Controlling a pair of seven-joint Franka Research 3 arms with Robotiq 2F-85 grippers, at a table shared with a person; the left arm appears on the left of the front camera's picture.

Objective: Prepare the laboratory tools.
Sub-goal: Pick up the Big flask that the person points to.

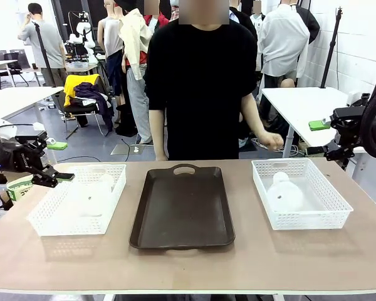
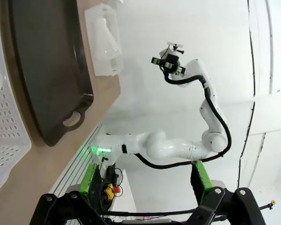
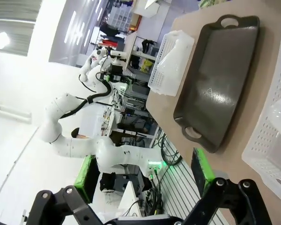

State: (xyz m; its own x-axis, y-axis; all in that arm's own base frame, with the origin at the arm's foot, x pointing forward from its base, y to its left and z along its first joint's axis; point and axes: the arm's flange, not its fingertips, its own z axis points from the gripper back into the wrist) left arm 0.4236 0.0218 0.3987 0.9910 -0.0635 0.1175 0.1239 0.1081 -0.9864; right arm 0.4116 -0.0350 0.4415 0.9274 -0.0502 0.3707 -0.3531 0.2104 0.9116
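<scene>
We see the left gripper (image 1: 41,166) and right gripper (image 1: 329,138) spread wide, holding nothing. One Erlenmeyer flask (image 1: 91,194) lies in a mesh basket (image 1: 50,226) beside the left, a second flask (image 1: 283,193) near the right, presumably one per arm; the brown tray (image 1: 182,207) between likely receives both.

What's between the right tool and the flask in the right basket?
Only the right basket wall. The flask lies inside it; the right tool hangs open, apart and higher than the rim, so a reach from above looks clear.
</scene>
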